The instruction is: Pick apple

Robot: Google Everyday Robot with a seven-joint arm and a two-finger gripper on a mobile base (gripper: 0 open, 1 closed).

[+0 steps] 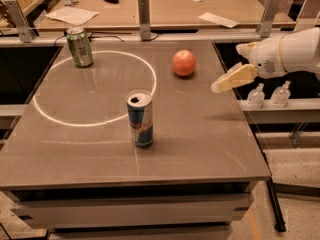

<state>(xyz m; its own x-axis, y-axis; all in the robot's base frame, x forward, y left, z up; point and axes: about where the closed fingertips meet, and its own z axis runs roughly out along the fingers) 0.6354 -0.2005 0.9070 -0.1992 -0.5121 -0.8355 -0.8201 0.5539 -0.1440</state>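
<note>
The apple (184, 63) is small, round and orange-red. It sits on the grey table (200, 134) at the back, right of centre. My gripper (227, 68) hovers above the table's right edge, to the right of the apple and a short way from it. It points left toward the apple. Its jaws are open and hold nothing. One tan finger (233, 78) reaches out lower left. The white arm (295, 51) comes in from the right.
A blue and silver drink can (139, 118) stands near the table's middle. A green can (80, 46) stands at the back left on a white circle line (95, 121). Two small clear bottles (270, 94) sit on a ledge at the right. Metal posts (144, 18) line the back edge.
</note>
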